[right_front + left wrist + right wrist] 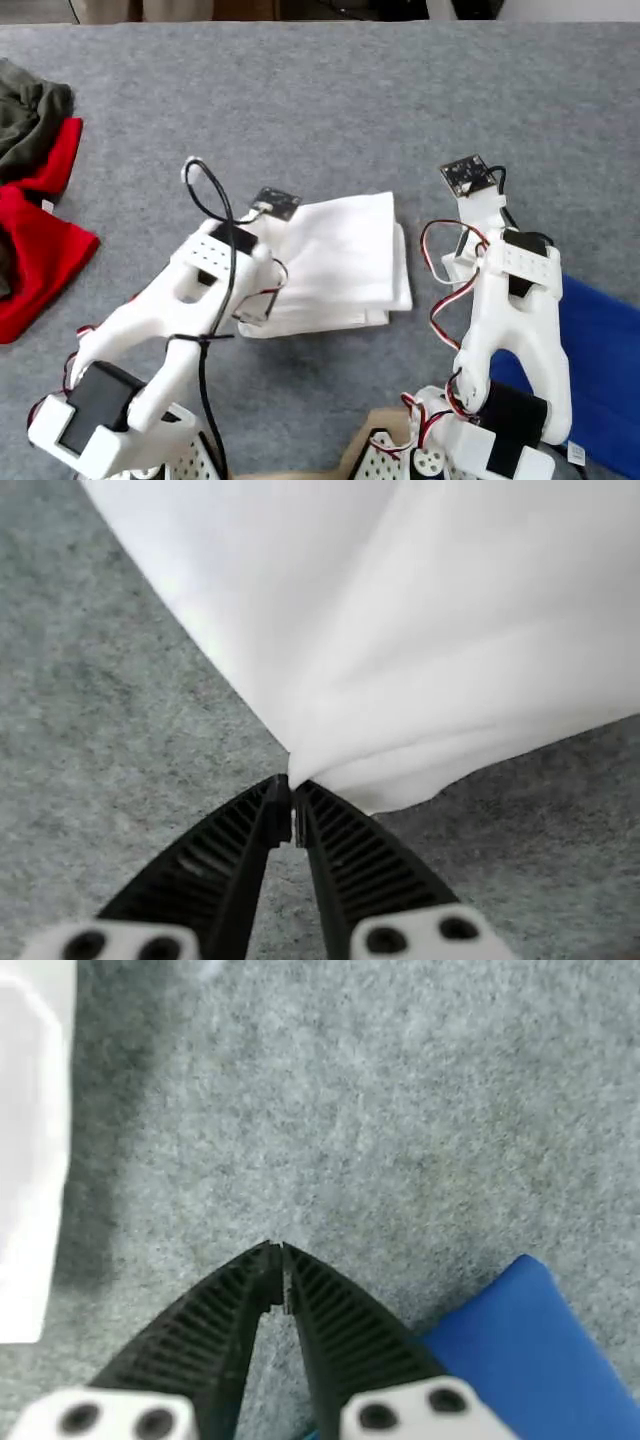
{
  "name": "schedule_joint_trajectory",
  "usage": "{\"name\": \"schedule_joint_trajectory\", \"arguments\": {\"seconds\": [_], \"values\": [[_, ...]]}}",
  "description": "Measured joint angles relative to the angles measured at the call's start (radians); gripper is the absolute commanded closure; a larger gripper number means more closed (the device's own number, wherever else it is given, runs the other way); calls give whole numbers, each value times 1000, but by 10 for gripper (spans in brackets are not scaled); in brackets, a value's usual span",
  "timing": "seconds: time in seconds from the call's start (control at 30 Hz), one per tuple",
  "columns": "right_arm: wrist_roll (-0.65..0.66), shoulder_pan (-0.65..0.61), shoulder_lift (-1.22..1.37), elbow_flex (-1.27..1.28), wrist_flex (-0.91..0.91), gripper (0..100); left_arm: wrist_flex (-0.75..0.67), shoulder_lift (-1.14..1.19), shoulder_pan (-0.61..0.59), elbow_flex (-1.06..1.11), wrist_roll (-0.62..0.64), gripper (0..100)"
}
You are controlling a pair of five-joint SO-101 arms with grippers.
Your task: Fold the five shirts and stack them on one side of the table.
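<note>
Table [400,90]: grey felt-like cover, matt, rough. White shirt [345,260]: smooth matt cloth. Blue shirt [600,350], red shirt [40,250]: matt cloth too. L arm [190,290], R arm [520,310]: smooth white plastic; fingers [220,870] black ribbed plastic, matt.

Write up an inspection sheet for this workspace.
Surface: grey table, flat.
Job's things: white shirt folded, centre; blue shirt flat beside the right arm; red shirt and dark shirt heaped unfolded on the left arm's side.
Clutter: nothing seen.
Grippers: left gripper shut on the white shirt's edge; right gripper shut, empty, over bare table.
Cables: black cable loops above the left arm; red and white wires along the right arm.
Surroundings: too little visible to tell.
</note>
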Motion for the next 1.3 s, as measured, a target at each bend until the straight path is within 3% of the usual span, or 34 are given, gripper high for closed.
{"name": "schedule_joint_trajectory", "arguments": {"seconds": [0.57,0.77,0.97,1.13,1.3], "values": [[0,0,0,0,0,992,8,-18,-17,74,-38,965],[15,-3,0,0,2,992,63,-232,-21,66,-38,866],[31,-51,-46,-57,140,993,123,-482,-63,-18,-40,857],[11,-224,-146,-97,285,993,-52,-466,-212,-28,8,867],[-46,-417,-209,-97,322,993,-284,-298,-282,-20,92,971]]}}
